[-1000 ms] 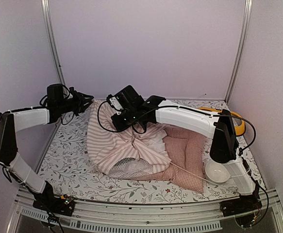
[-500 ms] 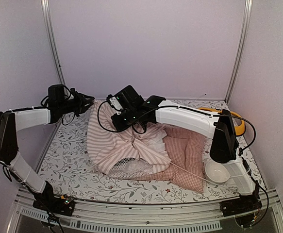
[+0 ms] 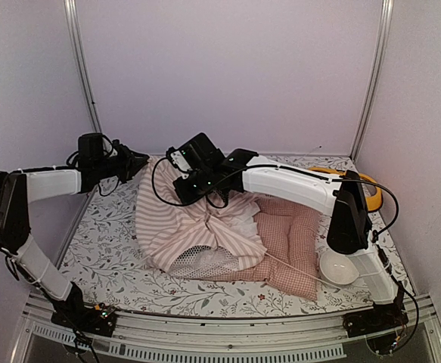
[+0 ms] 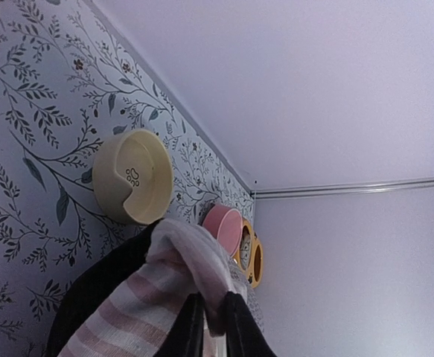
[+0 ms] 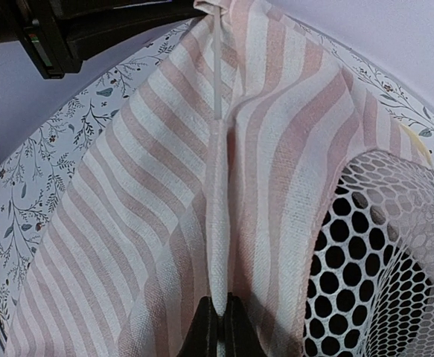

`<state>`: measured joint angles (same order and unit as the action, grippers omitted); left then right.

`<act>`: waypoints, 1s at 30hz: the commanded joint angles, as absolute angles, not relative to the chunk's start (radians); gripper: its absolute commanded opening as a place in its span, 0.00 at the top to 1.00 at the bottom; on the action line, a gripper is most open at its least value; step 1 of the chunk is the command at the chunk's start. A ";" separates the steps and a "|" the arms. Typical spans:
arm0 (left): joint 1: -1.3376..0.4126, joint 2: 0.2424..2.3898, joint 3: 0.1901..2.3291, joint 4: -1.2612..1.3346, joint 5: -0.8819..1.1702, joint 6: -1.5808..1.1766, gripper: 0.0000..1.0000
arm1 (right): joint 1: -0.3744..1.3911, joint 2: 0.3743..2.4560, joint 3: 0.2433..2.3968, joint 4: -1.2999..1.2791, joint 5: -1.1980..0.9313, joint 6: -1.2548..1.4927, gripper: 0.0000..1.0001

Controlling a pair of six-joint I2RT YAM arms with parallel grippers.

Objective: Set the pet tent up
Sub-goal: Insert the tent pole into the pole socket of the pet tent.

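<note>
**Floppy pet tent, both claws pinched on it**

The pet tent [image 3: 182,219] sits slumped in a heap mid-table, with its 3 o'clock edge draped over the checked cushion [image 3: 292,242]. The left gripper [image 4: 215,326] is clamped on a fold of striped cloth at the tent's 10 o'clock corner. The right gripper [image 5: 220,327] is pinched tight on a white seam strip beside the mesh window [image 5: 380,245]. My guess is the cloth is light, limp and slidey, so it won't hold shape by itself. I'd grab seams or the thin pole [image 3: 296,271], not loose fabric. That mesh looks easy to snag.

Soft, even, violet-tinted light; faint shadows.
</note>
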<state>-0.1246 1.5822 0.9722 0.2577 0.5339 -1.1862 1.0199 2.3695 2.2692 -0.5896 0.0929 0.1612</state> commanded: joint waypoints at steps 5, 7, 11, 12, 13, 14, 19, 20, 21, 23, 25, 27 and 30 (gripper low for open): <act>-0.145 1.587 0.975 0.290 0.535 -1.182 1.00 | 1.014 2.375 2.300 -0.557 0.088 0.172 1.00; -0.149 1.581 0.970 0.287 0.535 -1.179 1.00 | 1.014 2.377 2.302 -0.555 0.086 0.172 1.00; -0.165 1.567 0.957 0.284 0.533 -1.171 1.00 | 1.013 2.380 2.308 -0.551 0.083 0.173 1.00; -0.173 1.564 0.953 0.284 0.532 -1.169 1.00 | 1.013 2.380 2.309 -0.550 0.082 0.174 1.00; -0.179 1.561 0.950 0.283 0.531 -1.167 1.00 | 1.014 2.382 2.310 -0.549 0.081 0.174 1.00; -0.187 1.558 0.945 0.282 0.529 -1.165 1.00 | 1.013 2.383 2.312 -0.549 0.080 0.173 1.00; -0.214 1.546 0.920 0.285 0.516 -1.159 1.00 | 1.013 2.387 2.318 -0.549 0.074 0.172 1.00; -0.218 1.545 0.914 0.285 0.514 -1.158 1.00 | 1.013 2.388 2.318 -0.547 0.073 0.172 1.00; -0.222 1.545 0.910 0.288 0.512 -1.157 0.99 | 1.012 2.388 2.318 -0.548 0.072 0.173 1.00; -0.226 1.546 0.906 0.289 0.510 -1.157 0.98 | 1.014 2.388 2.319 -0.549 0.071 0.174 1.00; -0.227 1.550 0.905 0.293 0.509 -1.157 0.95 | 1.014 2.388 2.318 -0.549 0.068 0.175 1.00; -0.229 1.556 0.907 0.294 0.508 -1.156 0.93 | 1.014 2.389 2.318 -0.549 0.066 0.175 1.00; -0.231 1.567 0.916 0.297 0.510 -1.157 0.88 | 1.013 2.387 2.318 -0.551 0.065 0.176 1.00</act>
